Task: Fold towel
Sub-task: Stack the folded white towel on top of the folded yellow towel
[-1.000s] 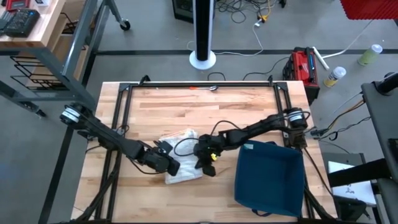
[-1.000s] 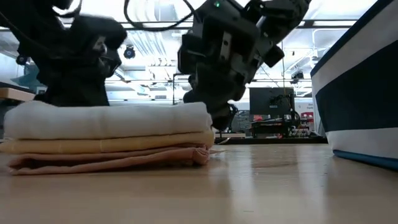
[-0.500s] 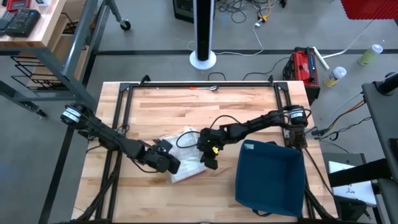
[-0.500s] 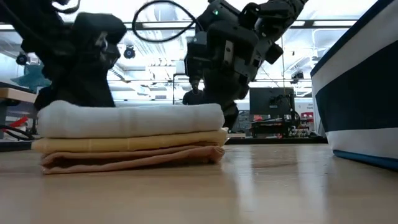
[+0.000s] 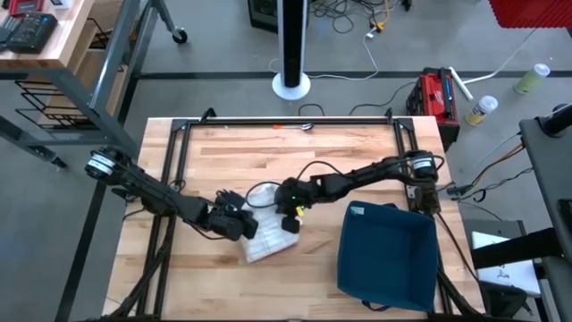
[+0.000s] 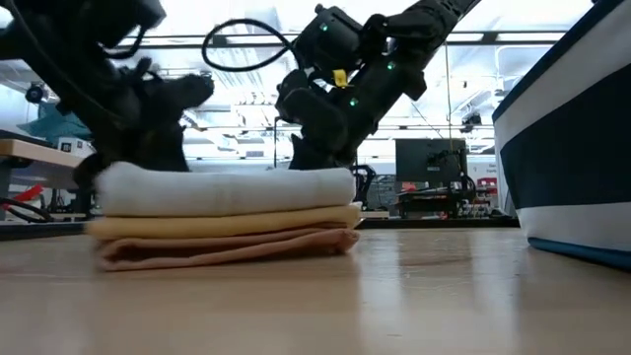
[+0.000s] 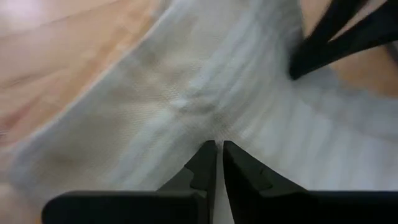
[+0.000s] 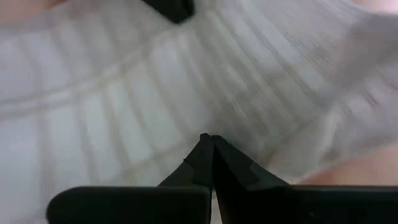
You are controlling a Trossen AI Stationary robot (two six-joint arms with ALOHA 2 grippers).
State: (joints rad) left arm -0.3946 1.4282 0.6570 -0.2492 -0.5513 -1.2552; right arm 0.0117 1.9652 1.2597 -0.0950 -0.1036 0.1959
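Note:
A stack of three folded towels (image 5: 268, 237) lies flat on the wooden table, left of centre, about midway between the front and far edges. The low view shows a white towel (image 6: 227, 187) on top, a yellow one (image 6: 227, 223) under it and a pink one (image 6: 217, 248) at the bottom. My left gripper (image 5: 243, 224) is shut at the stack's left end. My right gripper (image 5: 288, 221) is shut at its right end. Both wrist views are filled by the ribbed white cloth, with the shut fingertips (image 7: 217, 146) (image 8: 208, 140) on it. My left gripper presses its shut fingertips onto the white towel's top face (image 7: 202, 109), near the stack's left end. It slants down from the table's left, and the cloth puckers slightly just ahead of the tips. The stack rests flat on the table. My right gripper presses its shut fingertips onto the white towel's top face (image 8: 186, 118), near the stack's right end (image 6: 330, 176). It slants down from the table's right. The towel stays flat on the stack.
A dark blue bin (image 5: 386, 255) stands on the table at the right, close to the stack and seen as a wall (image 6: 572, 148) in the low view. A black metal frame (image 5: 286, 121) edges the table. A small silver item (image 5: 307, 126) lies at the far edge.
With both grippers shut on top, the towel stack has slid a little toward the table's right and turned about on the table. My right gripper has moved toward the far edge and left. My left gripper has shifted slightly toward the far edge. Both have turned.

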